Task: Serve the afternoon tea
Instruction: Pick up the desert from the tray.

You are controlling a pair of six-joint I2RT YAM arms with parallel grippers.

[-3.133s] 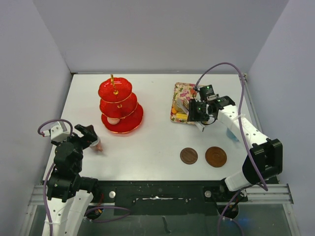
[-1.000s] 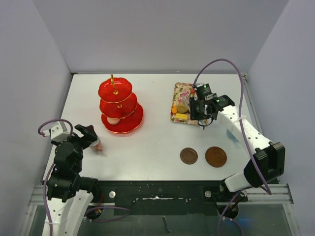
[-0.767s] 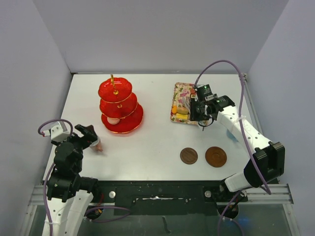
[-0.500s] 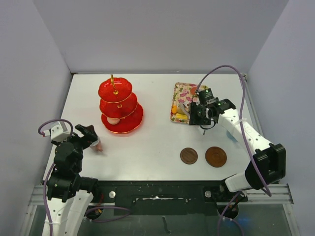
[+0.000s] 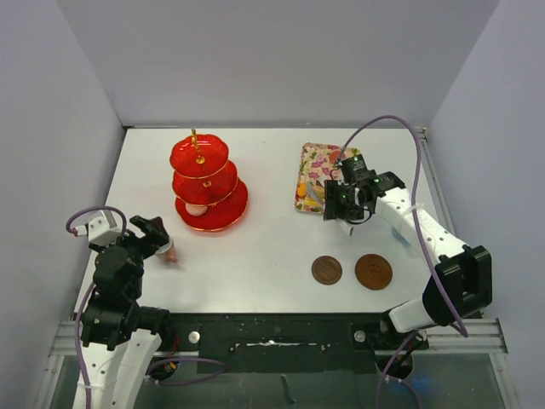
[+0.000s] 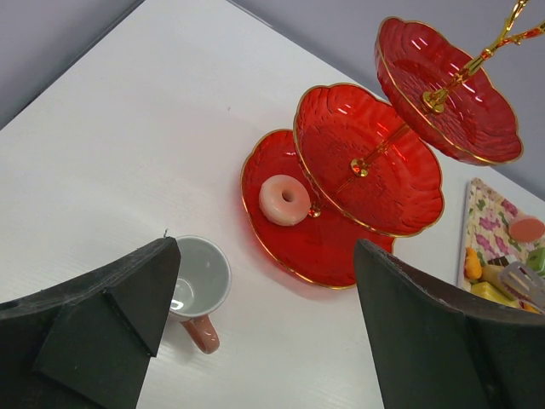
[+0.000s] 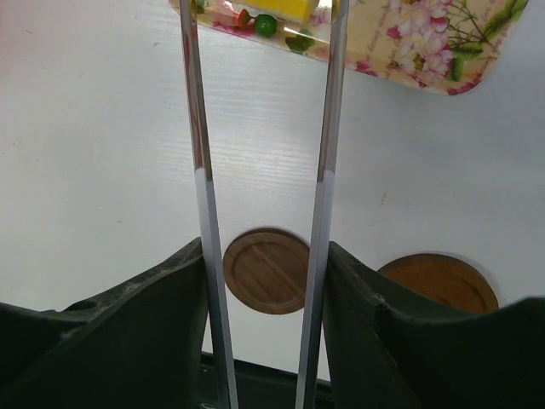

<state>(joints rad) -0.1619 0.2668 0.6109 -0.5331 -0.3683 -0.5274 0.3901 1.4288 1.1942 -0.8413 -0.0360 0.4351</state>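
Observation:
The red three-tier stand point(image 5: 204, 183) stands at the back left, with a pink ring sweet point(image 6: 284, 198) on its bottom tier. My left gripper point(image 6: 266, 256) hangs open above the pink cup point(image 6: 197, 277), which sits upright on the table and is not gripped. My right gripper point(image 7: 266, 245) holds metal tongs point(image 7: 197, 128), whose two arms stand apart and reach over the near edge of the floral tray point(image 7: 409, 43). A yellow cake point(image 7: 294, 8) lies there. Nothing is held between the tong arms. Two brown saucers point(image 5: 326, 270) point(image 5: 373, 272) lie in front.
The floral tray point(image 5: 319, 158) holds several small sweets at the back right. A light-blue thing point(image 5: 398, 228) shows partly under the right arm. Grey walls close in the table on three sides, and a black rail runs along the near edge.
The tong arms have spread wider in my right gripper, which has shifted slightly toward the tray's near edge. The left arm and the pink cup have not moved.

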